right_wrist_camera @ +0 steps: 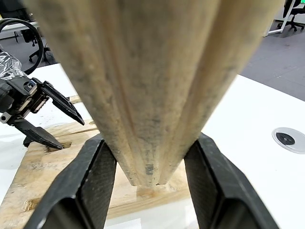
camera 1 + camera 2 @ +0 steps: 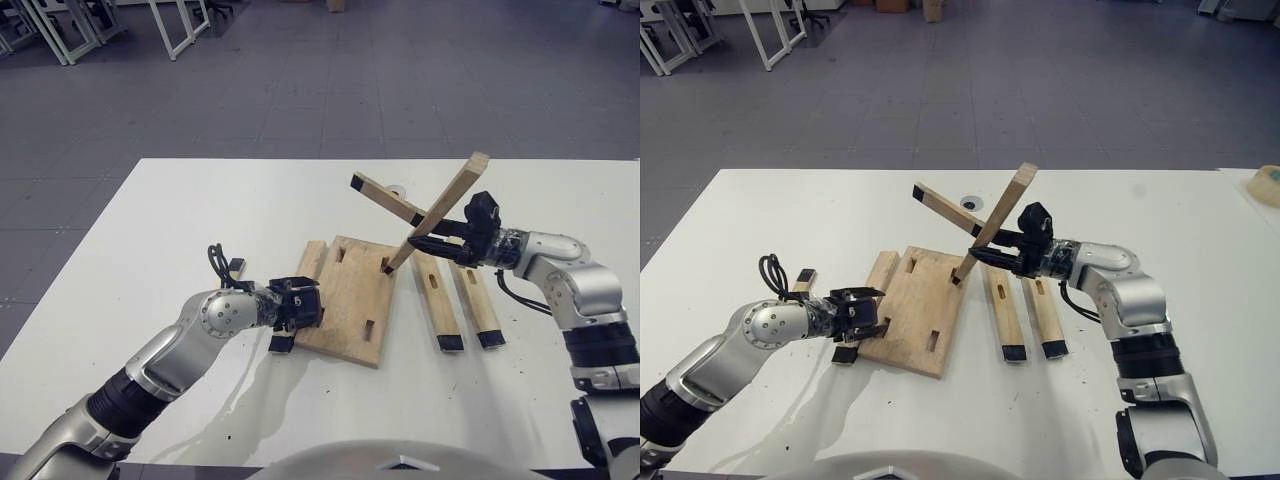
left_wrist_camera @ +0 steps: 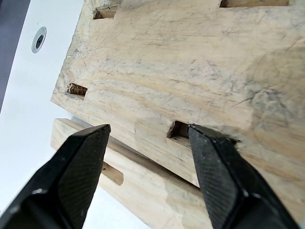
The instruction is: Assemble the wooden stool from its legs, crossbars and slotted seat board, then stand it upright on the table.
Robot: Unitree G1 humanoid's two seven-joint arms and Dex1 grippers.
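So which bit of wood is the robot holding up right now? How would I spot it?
Find the white table, then the flat slotted board at its middle. From the board's far right corner a stick rises at a slant, gripped by the right fingers. It alone stands up, with a second stick crossing it; the two legs beside it lie flat.

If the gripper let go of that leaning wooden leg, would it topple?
Probably: the leg leans steeply, with only its tip in a seat board slot. It looks like stiff, solid wood, unlikely to bend in the right gripper.
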